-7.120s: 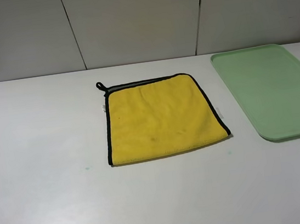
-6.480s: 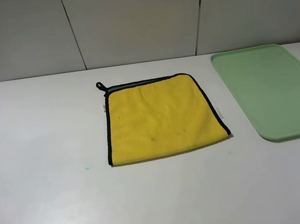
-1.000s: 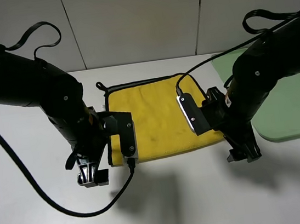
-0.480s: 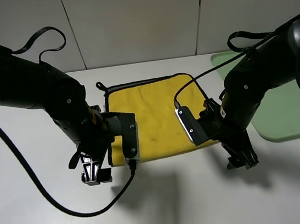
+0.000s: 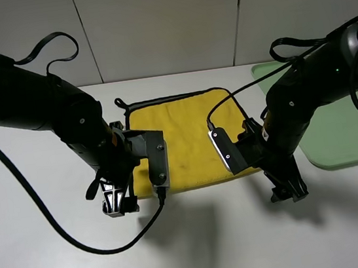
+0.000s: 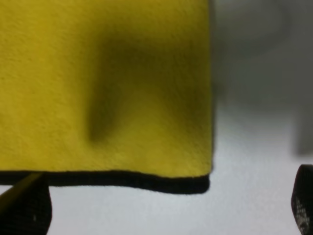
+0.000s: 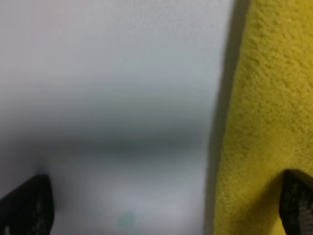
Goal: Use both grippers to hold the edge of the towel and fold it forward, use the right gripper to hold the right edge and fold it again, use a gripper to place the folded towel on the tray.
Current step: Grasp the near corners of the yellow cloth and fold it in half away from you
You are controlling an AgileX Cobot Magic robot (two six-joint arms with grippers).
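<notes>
The yellow towel lies flat on the white table, its black loop at the far left corner. My left gripper hangs low at the towel's near left corner, open and empty. In the left wrist view the towel's black piped edge runs between the spread fingertips. My right gripper is low at the near right corner, open and empty. In the right wrist view the towel lies beside one fingertip. The pale green tray is at the right, partly hidden by the right arm.
White table with a grey panelled wall behind it. Both bulky arms and their cables hang over the towel's left and right sides. The tray's near rim lies just right of the right gripper.
Both arms have come into view and lowered to the towel's near corners. In the last half second the left gripper shifted right toward the corner; the right hardly moved. The towel has not moved.
</notes>
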